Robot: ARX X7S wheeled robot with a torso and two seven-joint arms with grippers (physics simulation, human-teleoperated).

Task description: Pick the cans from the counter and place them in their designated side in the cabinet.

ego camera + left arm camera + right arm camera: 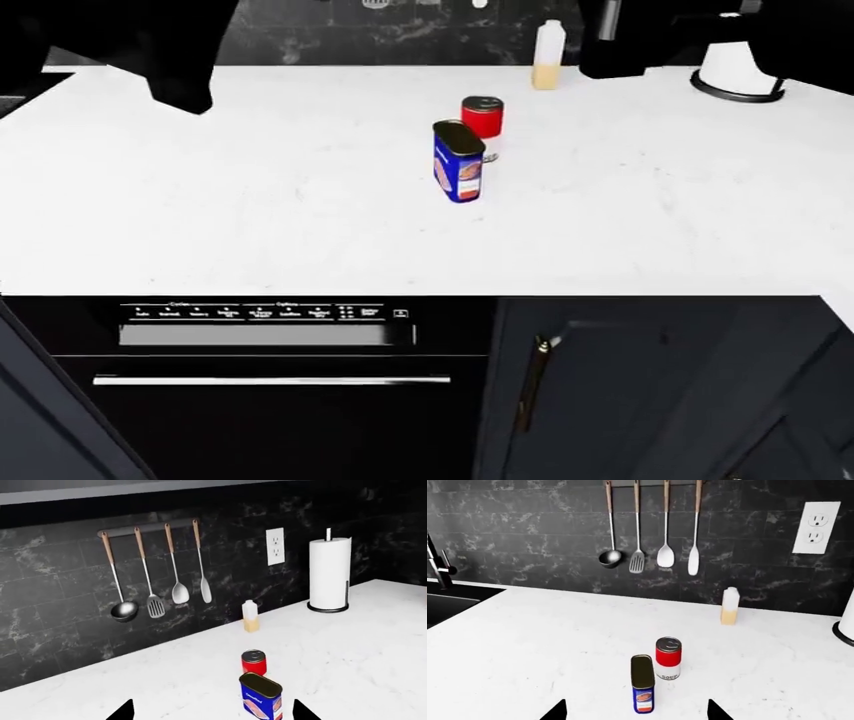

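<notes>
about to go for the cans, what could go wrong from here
1. The blue can stands tall and narrow, close in front of the red soup can; an open gripper closing on one may well knock over the other.
2. Gripping the blue can off-centre could tip it on the counter.
3. The bottle behind might be taken by mistake.

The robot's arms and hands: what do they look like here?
Little shows. In the head view both arms are plain black bulky shapes along the top edge. Each wrist view shows only two black pointed fingertips of the left hand and right hand. No cables or markings are visible.
</notes>
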